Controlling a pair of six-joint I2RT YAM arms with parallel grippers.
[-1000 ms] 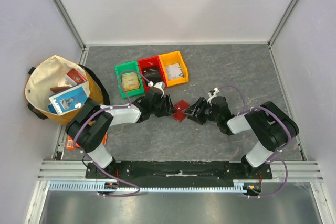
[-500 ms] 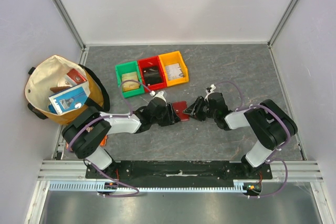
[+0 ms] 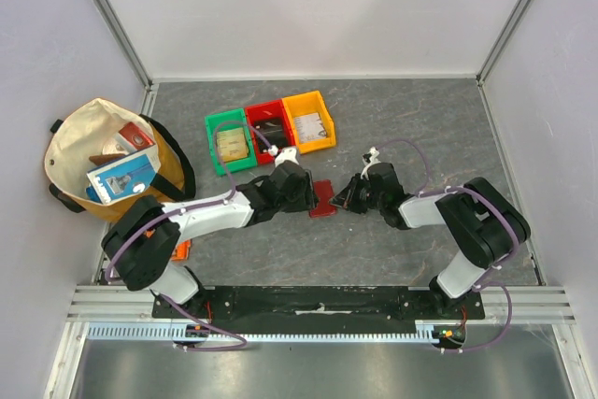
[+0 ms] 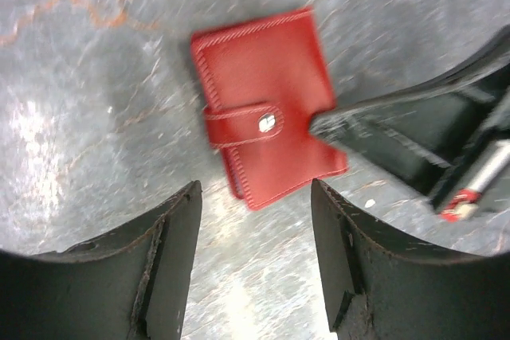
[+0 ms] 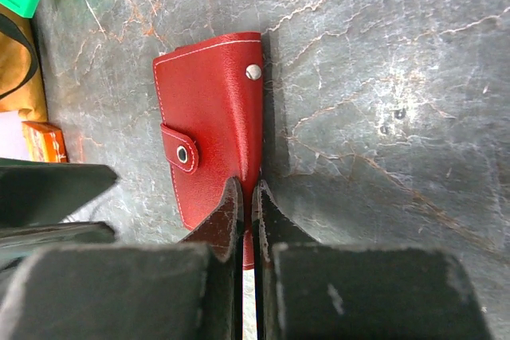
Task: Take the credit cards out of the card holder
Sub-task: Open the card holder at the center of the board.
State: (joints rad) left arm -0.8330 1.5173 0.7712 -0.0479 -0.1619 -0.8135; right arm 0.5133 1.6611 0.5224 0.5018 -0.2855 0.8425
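The card holder point(image 3: 323, 199) lies shut and flat at the centre of the table point(image 3: 420, 119), its strap point(image 4: 239, 121) folded over the cover and no card yet in sight. The right claw point(image 5: 245, 189) is clenched on the holder's edge at 3 o'clock, a sliver of red showing between its fingers. The left claw point(image 4: 255, 197) hangs released just above the holder from 9 o'clock, grasping nothing. The pinch looks thin: a pull could slip off the cover, or drag the whole holder across the smooth stone-patterned top rather than open it. With both claws crowded over so small a thing, a knock between them seems the other hazard, and the strap probably has to come free first. Green point(image 3: 227, 142), red point(image 3: 269, 130) and yellow point(image 3: 310, 121) bins stand at 11 o'clock, a cloth bag point(image 3: 107, 161) at 9 o'clock and an orange packet point(image 3: 182, 249) at 8 o'clock, all apart from the work.
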